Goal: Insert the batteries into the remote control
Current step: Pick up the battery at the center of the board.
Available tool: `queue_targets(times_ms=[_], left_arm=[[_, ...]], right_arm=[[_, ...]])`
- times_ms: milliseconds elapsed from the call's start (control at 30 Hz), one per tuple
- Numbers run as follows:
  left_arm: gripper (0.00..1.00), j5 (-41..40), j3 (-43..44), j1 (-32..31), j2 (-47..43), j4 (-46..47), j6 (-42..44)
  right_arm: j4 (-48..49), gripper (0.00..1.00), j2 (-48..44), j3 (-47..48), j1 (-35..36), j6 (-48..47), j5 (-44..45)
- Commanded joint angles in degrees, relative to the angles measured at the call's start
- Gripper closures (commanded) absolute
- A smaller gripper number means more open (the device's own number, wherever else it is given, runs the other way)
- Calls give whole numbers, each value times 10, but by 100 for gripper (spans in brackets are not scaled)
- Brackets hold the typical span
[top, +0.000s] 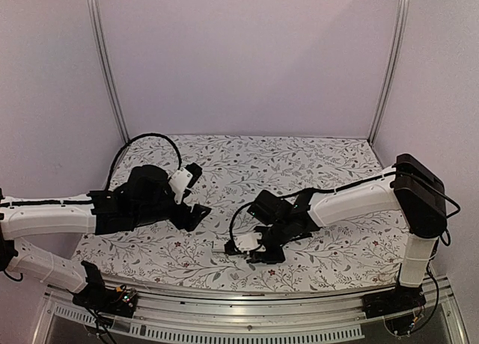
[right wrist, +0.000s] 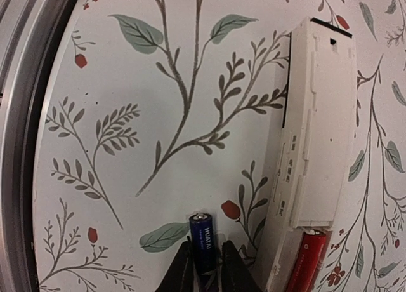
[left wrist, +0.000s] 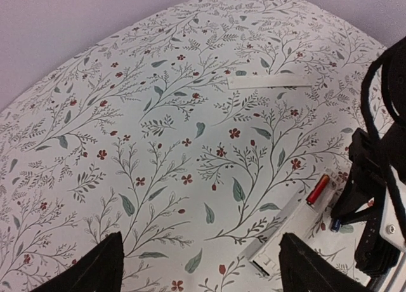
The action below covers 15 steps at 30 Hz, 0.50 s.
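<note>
Low over the flower-printed worktop (top: 314,157), the right pincer (right wrist: 208,270) grips a dark blue battery (right wrist: 204,238) between its narrowly set fingertips, the cell's capped end pointing away from the wrist. Just beside it the remote control (right wrist: 317,133), a slim white bar, lies flat on the cloth. A red battery (right wrist: 307,260) sits in the open compartment at the end of the bar nearest the pincer. The left pincer (left wrist: 200,270) hangs wide and empty above the worktop, well apart from the remote control. Farther up the worktop, a thin white strip (left wrist: 269,81) lies flat on its own. Whether the blue cell touches the cloth cannot be told.
</note>
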Motion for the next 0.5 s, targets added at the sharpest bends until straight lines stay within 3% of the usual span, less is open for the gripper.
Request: queue_targets(times_ms=[0, 100, 467], left_arm=[[16, -2, -2, 7, 8, 9, 9], [16, -4, -2, 7, 9, 8, 9], [15, -10, -4, 7, 9, 9, 8]], right_arm=[[-41, 88, 13, 2, 4, -5, 9], [-49, 100, 14, 8, 9, -4, 8], [-74, 100, -29, 57, 11, 38, -25]])
